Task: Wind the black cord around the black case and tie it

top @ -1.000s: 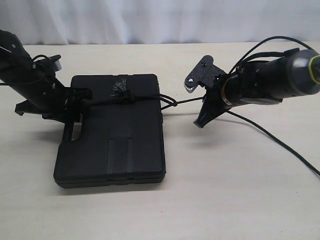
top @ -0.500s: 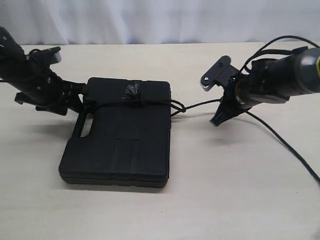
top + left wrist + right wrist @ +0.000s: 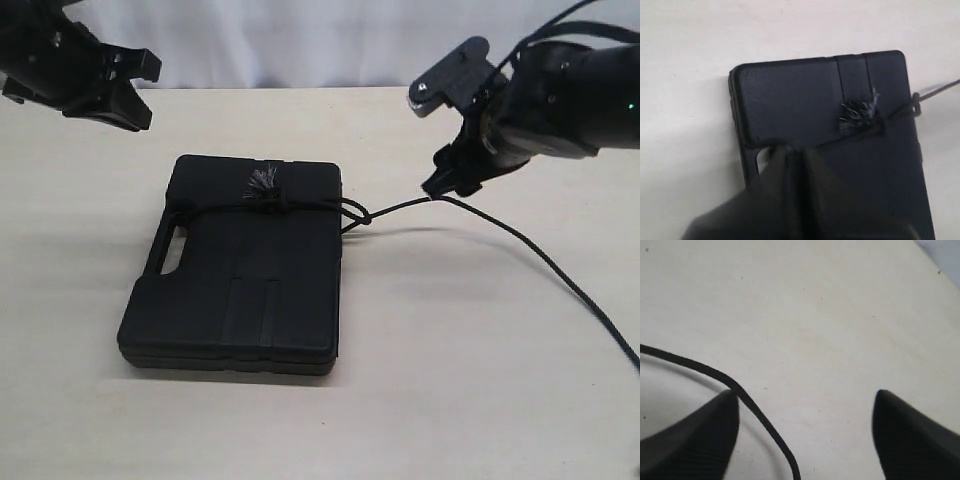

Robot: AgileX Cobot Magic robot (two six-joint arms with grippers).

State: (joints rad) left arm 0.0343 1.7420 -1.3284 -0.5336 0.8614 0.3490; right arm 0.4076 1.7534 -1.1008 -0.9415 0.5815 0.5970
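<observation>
The black case [image 3: 240, 290] lies flat on the table, handle slot to the left. The black cord [image 3: 300, 203] crosses its far end, with the frayed tuft [image 3: 263, 181] on the lid and a knot [image 3: 355, 213] at the right edge. From there the cord runs right under my right gripper [image 3: 428, 145]. That gripper [image 3: 805, 395] is open; the cord [image 3: 760, 420] passes loose below its jaws, touching neither fingertip [image 3: 722, 410]. My left gripper [image 3: 130, 95] hangs above the table, near the case's far left corner. Its fingers [image 3: 782, 165] are shut on nothing above the case [image 3: 805, 100].
A long black line [image 3: 560, 280] trails from below the right gripper across the beige table [image 3: 450, 380] to the right edge. A pale curtain [image 3: 300, 40] backs the table's far edge.
The left gripper let go at the case's left end and rose, now shut. The right gripper opened and lifted. The case slid slightly right earlier.
</observation>
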